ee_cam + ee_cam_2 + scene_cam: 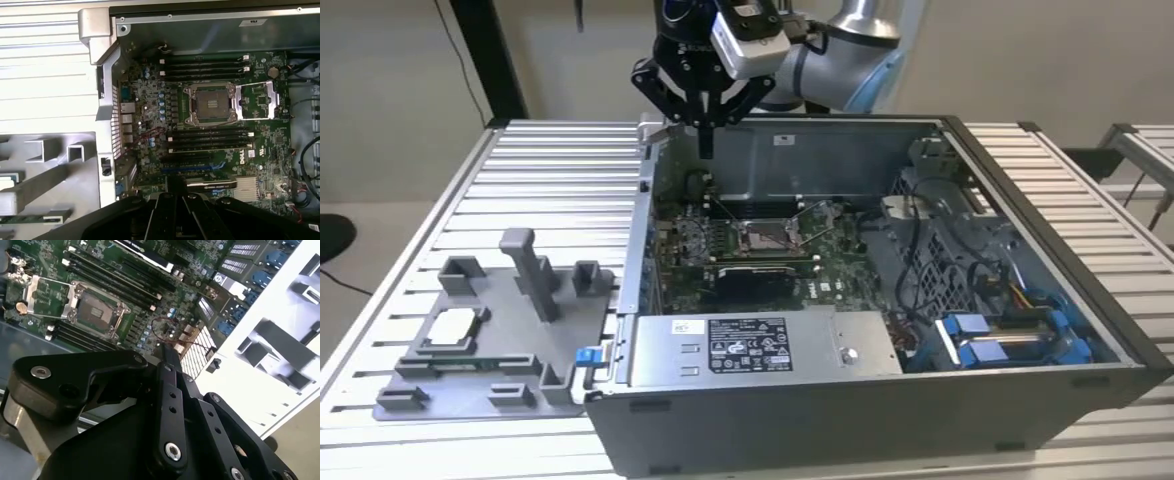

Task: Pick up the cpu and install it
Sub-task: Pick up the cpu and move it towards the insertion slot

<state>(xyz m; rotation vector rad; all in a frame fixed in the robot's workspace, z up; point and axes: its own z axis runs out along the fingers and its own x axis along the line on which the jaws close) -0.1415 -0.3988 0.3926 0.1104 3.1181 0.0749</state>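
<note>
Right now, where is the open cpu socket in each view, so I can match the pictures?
Exterior view: cpu socket in the middle of the motherboard, inside the case.
Second wrist view: socket between two banks of memory slots.
First wrist view: socket between those slot banks.
Shared landmark: the black memory slots beside it.

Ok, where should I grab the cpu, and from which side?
By two opposite edges, coming straight down from above. The cpu lies flat, metal top up, in a recess of the grey tray. Its thin sides are probably the only hold, and the raised tray blocks beside it would hinder a sideways approach.
</note>
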